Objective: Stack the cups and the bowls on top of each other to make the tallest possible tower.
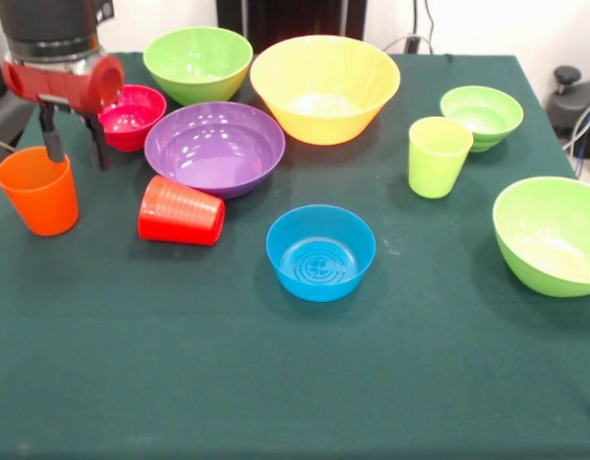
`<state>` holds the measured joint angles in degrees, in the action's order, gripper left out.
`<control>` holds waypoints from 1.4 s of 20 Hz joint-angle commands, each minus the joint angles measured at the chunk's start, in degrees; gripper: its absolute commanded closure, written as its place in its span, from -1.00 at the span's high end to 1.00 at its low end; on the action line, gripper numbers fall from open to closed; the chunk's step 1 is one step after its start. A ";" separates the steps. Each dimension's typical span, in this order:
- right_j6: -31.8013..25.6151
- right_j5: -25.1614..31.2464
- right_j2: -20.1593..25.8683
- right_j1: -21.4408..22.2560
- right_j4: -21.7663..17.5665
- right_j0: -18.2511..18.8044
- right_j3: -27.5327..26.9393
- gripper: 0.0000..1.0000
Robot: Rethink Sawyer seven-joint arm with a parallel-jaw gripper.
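Observation:
My gripper (77, 151) hangs at the far left, open and empty, its left finger (52, 142) just above the far rim of the upright orange cup (38, 196). The red cup (180, 213) lies on its side in front of the purple bowl (215, 149). The lime green cup (439, 155) stands upright at the right. The yellow bowl (324, 88) sits at the back middle, and the magenta bowl (134, 117) is right behind my gripper. The blue bowl (320, 251) sits in the middle. Lime green bowls sit at the back left (197, 62), back right (482, 115) and right edge (552, 235). Nothing is stacked.
The green cloth-covered table (276, 383) ends close to the orange cup on the left and the large green bowl on the right. Dark equipment and cables (575, 101) stand beyond the table's far right corner.

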<state>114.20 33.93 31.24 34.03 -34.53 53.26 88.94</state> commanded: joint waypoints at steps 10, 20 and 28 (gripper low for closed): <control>-13.71 6.80 3.62 0.58 -1.38 0.10 3.40 1.00; -18.25 8.04 4.86 -0.93 -2.63 3.87 2.02 1.00; -18.97 7.09 5.43 -3.51 -4.43 5.02 0.67 1.00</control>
<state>114.19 36.20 34.10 35.52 -34.40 59.27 90.17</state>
